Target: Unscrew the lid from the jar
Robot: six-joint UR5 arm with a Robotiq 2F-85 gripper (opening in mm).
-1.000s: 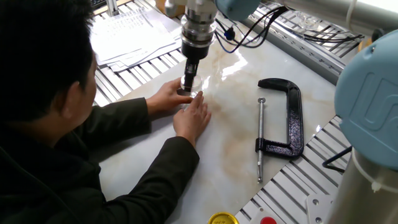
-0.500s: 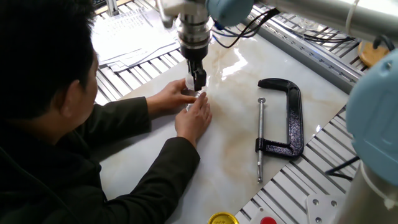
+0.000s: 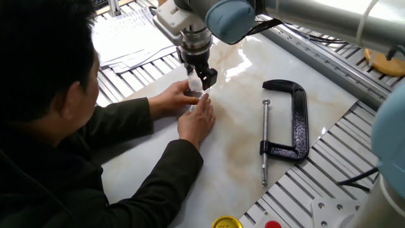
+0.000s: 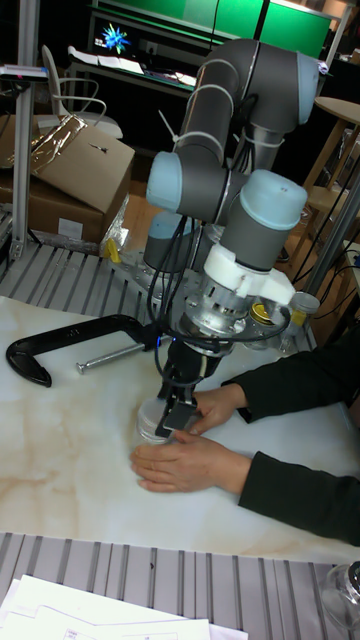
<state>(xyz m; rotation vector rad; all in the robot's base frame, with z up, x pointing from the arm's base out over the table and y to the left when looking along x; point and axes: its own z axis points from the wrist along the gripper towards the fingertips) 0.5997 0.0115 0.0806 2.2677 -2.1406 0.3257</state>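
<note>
A person's two hands (image 3: pixel 195 118) (image 4: pixel 188 466) hold the tiny clear jar (image 3: pixel 195 96) (image 4: pixel 150 428) down on the marble table top (image 3: pixel 240 152). Directly above it, my gripper (image 3: pixel 200 82) (image 4: pixel 176 412) points down, shut on the whitish lid (image 3: pixel 194 83) at the jar's top. One black finger (image 3: pixel 207 78) shows to the right of the lid. In the tall fixed view the fingers (image 4: pixel 185 408) cover only part of the lid. The person's fingers hide the jar's base.
A black C-clamp (image 3: pixel 288 120) (image 4: pixel 55 350) lies to the right of the jar with its screw rod beside it. At the front edge sit a yellow round lid (image 3: pixel 226 223) and a red cap (image 3: pixel 272 224). Papers (image 3: pixel 133 31) lie at the back left.
The wrist has turned about its vertical axis over the jar, and the arm's upper joints have swung into view. The gripper stays on the lid and the hands have barely moved.
</note>
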